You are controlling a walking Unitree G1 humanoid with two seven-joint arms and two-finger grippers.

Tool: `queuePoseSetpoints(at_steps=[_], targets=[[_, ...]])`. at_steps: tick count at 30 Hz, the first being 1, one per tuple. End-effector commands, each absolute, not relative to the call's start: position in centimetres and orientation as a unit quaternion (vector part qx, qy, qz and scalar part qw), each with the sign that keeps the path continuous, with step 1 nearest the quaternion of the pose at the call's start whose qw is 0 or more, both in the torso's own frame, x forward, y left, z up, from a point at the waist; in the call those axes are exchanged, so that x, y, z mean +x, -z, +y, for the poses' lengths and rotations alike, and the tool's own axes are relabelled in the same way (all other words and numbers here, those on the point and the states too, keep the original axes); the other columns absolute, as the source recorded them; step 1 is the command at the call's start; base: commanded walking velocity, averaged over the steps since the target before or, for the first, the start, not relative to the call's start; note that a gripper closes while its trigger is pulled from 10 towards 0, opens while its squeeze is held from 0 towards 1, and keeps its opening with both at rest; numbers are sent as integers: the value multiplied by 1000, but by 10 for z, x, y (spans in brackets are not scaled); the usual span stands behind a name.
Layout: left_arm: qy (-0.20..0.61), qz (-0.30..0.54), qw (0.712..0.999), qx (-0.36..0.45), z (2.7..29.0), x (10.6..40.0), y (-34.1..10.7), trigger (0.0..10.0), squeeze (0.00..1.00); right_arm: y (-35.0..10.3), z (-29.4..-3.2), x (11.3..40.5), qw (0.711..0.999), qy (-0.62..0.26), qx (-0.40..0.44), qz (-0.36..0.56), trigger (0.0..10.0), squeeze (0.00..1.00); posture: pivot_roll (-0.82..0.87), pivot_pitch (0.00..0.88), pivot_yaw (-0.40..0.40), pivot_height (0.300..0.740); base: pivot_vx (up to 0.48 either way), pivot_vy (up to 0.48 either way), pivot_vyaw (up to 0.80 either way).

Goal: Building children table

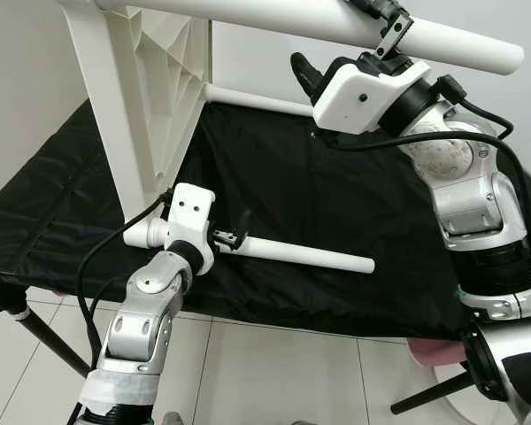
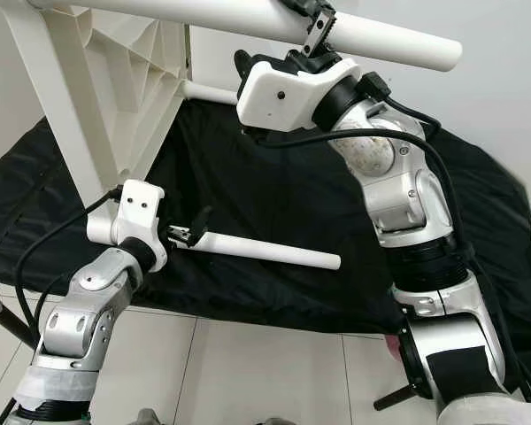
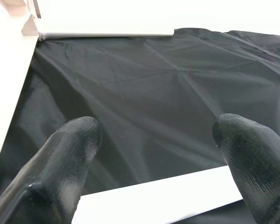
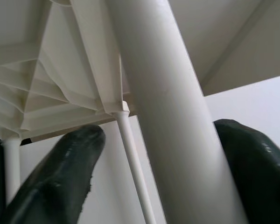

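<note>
A white plastic table top (image 1: 150, 97) stands on its edge on the black cloth (image 1: 336, 195), ribbed underside towards me. Four white legs stick out of it: an upper leg (image 1: 274, 18), two thin far legs (image 1: 257, 102) and a lower leg (image 1: 310, 257) lying just above the cloth. My left gripper (image 1: 233, 232) is open and straddles the lower leg (image 3: 158, 198) near its socket. High up, my right gripper (image 1: 391, 27) is open with the thick upper leg (image 4: 163, 93) between its fingers (image 4: 60, 182), close to the leg's free end.
The cloth-covered surface ends at a front edge (image 1: 248, 317) just before me, with tiled floor (image 1: 274, 372) below. Black stand legs (image 1: 44, 341) reach down at the left. Something pink (image 1: 434, 352) sits low at the right. A white wall stands behind.
</note>
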State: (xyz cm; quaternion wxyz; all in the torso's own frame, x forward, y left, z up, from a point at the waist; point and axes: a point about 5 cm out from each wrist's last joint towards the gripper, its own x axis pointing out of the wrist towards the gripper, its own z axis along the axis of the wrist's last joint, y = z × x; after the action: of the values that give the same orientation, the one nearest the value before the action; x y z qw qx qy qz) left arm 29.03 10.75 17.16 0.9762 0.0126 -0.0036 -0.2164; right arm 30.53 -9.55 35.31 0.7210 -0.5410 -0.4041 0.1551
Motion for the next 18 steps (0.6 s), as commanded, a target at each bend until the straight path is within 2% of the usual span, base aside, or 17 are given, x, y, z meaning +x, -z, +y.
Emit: queuePoseSetpoints(at_steps=[1,6,9,10,13,15,18], targets=[[211,13,977,14,106,290,-166,10000,0,-354,-94,311,740,-136,-535,-384,0,0,-28,0,-53,740,0,0,0],[208,19,978,15,106,289,-164,10000,0,-355,-95,312,749,-125,-530,-377,0,0,-28,0,-53,740,0,0,0],[193,55,980,2,106,288,-161,10000,0,-356,-101,313,763,-104,-524,-363,0,0,-31,0,-54,740,0,0,0],[167,88,982,-35,108,289,-159,10000,0,-356,-106,314,774,-95,-519,-351,0,0,-36,0,-55,740,0,0,0],[149,111,981,-60,108,289,-158,10000,0,-355,-109,314,781,-89,-515,-343,0,0,-36,0,-55,740,0,0,0],[97,167,972,-137,113,289,-152,10000,0,-353,-117,312,789,-72,-514,-329,0,0,-41,0,-57,740,0,0,0],[85,181,967,-160,113,289,-150,10000,0,-352,-119,311,796,-61,-508,-325,0,0,-42,0,-59,740,0,0,0]])
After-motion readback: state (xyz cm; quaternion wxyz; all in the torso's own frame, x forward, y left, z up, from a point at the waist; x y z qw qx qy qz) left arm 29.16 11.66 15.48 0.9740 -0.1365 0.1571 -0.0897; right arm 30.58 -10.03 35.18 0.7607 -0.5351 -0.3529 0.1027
